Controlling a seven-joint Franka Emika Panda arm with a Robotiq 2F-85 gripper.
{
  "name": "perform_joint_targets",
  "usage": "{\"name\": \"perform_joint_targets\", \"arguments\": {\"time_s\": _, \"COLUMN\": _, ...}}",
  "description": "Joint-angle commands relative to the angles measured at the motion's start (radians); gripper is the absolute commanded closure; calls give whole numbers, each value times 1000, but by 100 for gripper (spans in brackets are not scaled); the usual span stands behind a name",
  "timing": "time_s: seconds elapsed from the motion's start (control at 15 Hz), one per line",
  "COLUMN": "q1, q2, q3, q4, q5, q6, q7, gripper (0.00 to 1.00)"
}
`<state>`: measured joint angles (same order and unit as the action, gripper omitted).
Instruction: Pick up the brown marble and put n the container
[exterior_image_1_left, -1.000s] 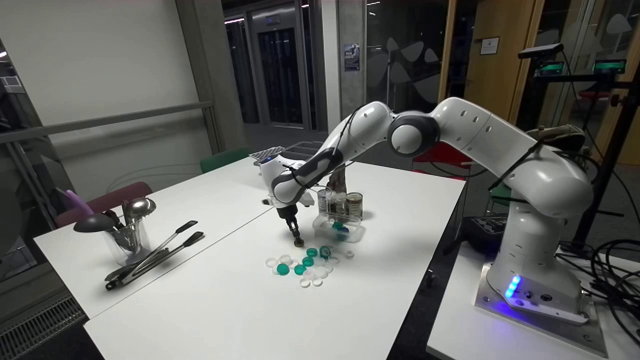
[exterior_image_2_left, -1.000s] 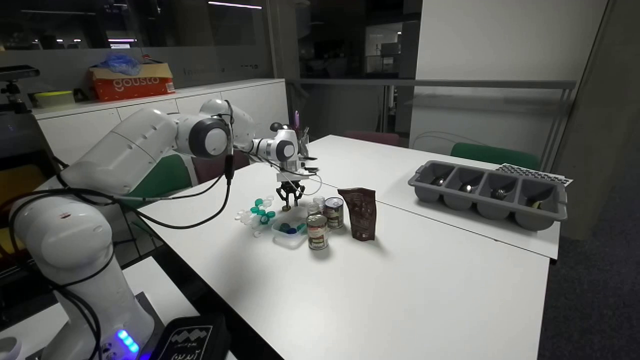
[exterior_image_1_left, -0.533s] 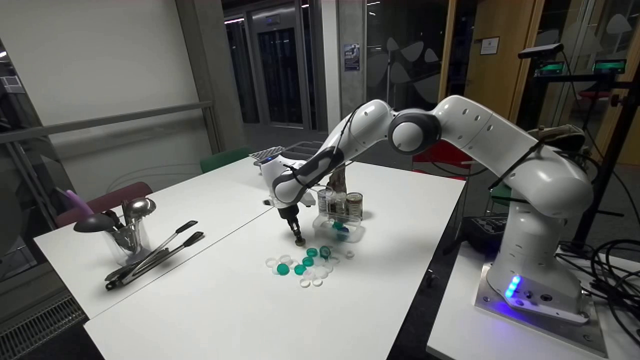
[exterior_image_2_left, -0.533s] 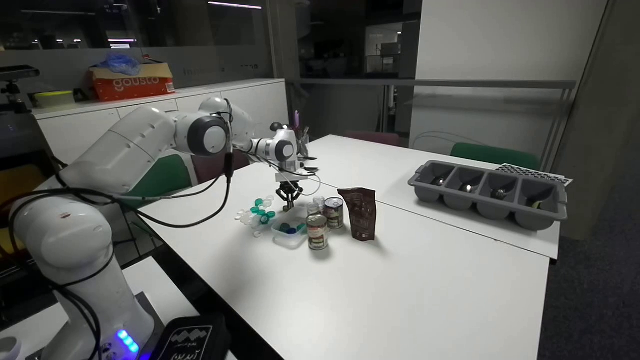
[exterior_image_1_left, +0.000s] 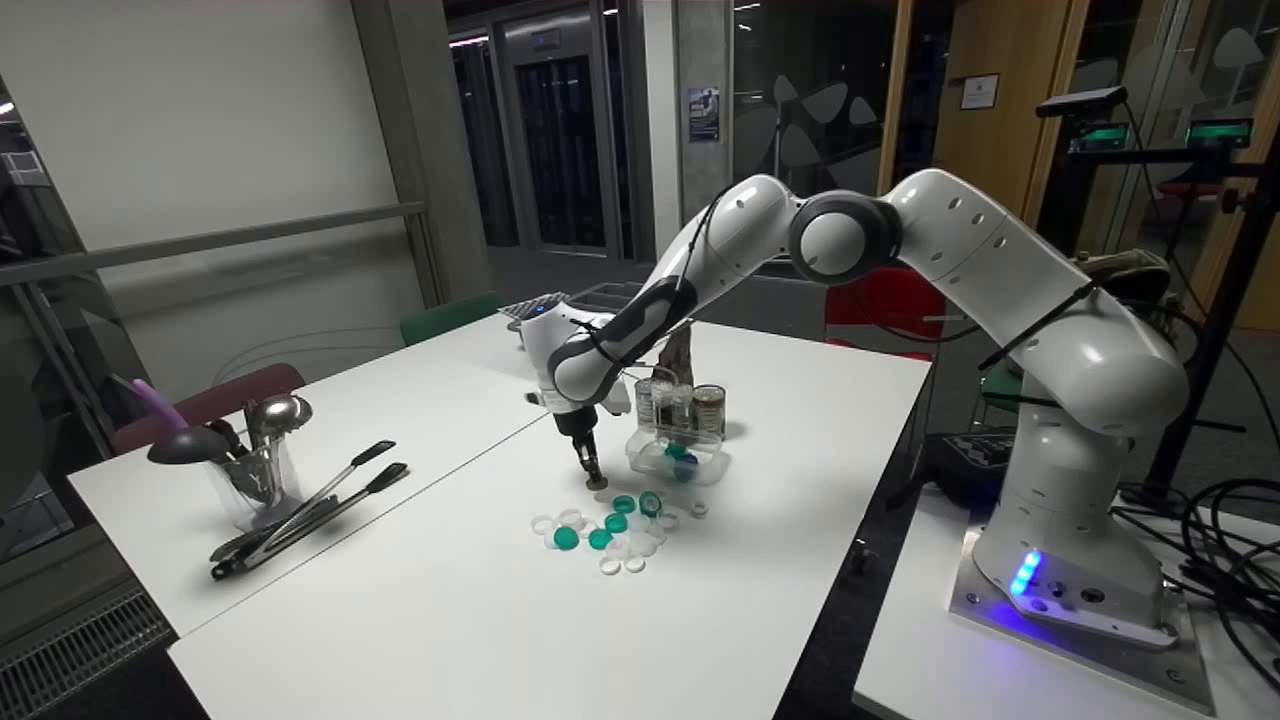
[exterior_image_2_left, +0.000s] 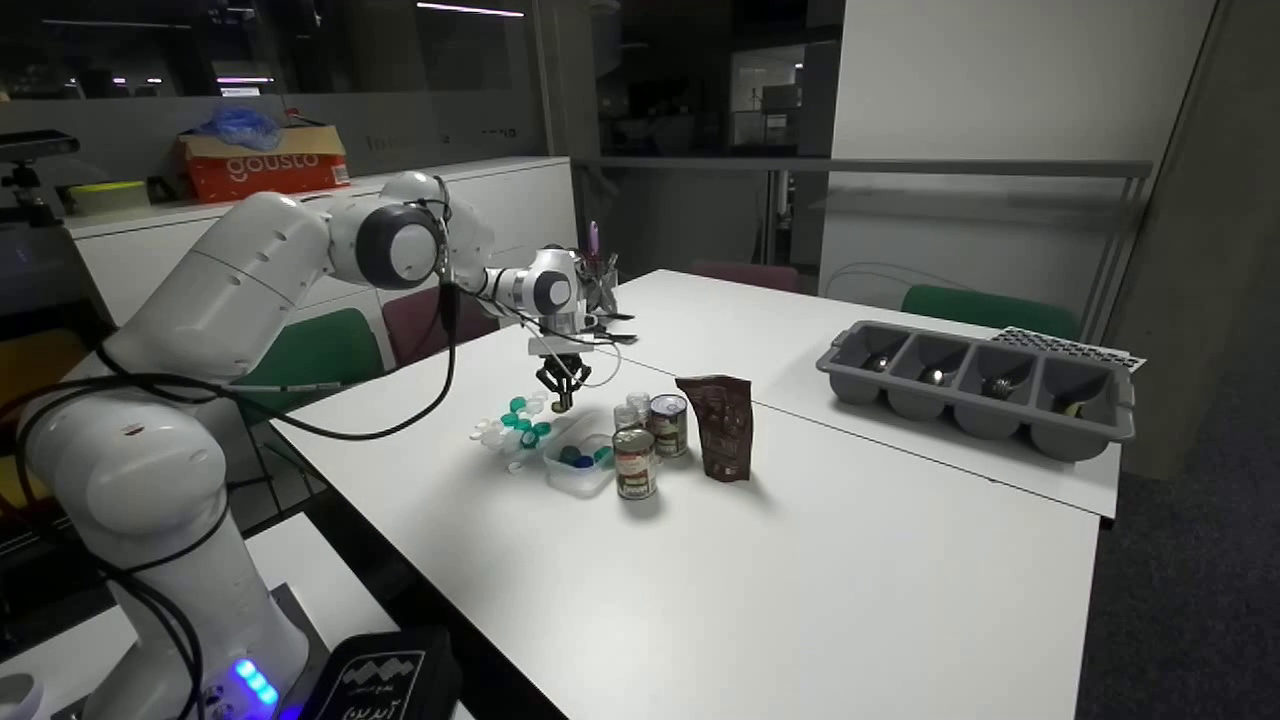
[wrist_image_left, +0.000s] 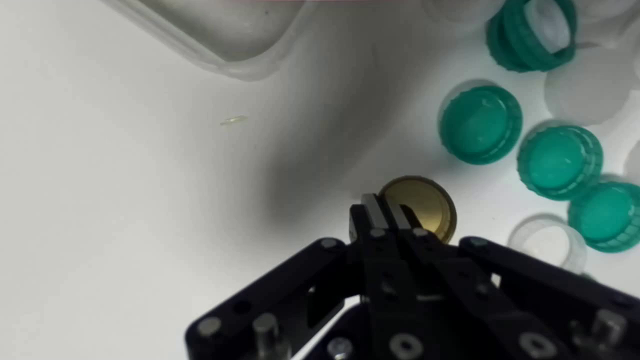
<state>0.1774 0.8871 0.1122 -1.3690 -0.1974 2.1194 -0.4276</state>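
What the task calls the brown marble appears as a round golden-brown cap (wrist_image_left: 431, 200), hollow side up. My gripper (wrist_image_left: 381, 198) is shut on its near rim, one finger inside the cap and one outside. In both exterior views the cap (exterior_image_2_left: 559, 408) sits at the tips of the gripper (exterior_image_1_left: 594, 472), which points down. It seems just off the table, though the gap is too small to be sure. Beside it stands a clear plastic container (exterior_image_2_left: 570, 483) with green and blue caps inside; its corner (wrist_image_left: 245, 69) shows at the top of the wrist view.
Green caps (wrist_image_left: 481, 125) and white ones lie scattered close beside the gripper. Tin cans (exterior_image_2_left: 634, 468) and a brown pouch (exterior_image_2_left: 722, 430) stand next to the container. Farther off are a grey cutlery tray (exterior_image_2_left: 975, 385), tongs (exterior_image_1_left: 310, 510) and a cup of utensils (exterior_image_1_left: 255, 480).
The gripper's fingers, apart one second ago, have closed on the brown cap. Gripper and cap have since shifted slightly towards the loose caps, and the arm's elbow has risen.
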Motion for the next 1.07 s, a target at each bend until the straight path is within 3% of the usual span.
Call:
{"name": "perform_joint_targets", "arguments": {"time_s": 0.0, "q1": 3, "q2": -194, "q3": 4, "q4": -229, "q5": -4, "q6": 68, "q7": 113, "gripper": 99}}
{"name": "perform_joint_targets", "arguments": {"time_s": 0.47, "q1": -37, "q2": -427, "q3": 8, "q4": -501, "q5": 53, "q6": 137, "q7": 250, "gripper": 99}}
{"name": "perform_joint_targets", "arguments": {"time_s": 1.0, "q1": -164, "q2": -599, "q3": 3, "q4": -825, "q5": 228, "q6": 349, "q7": 209, "gripper": 99}}
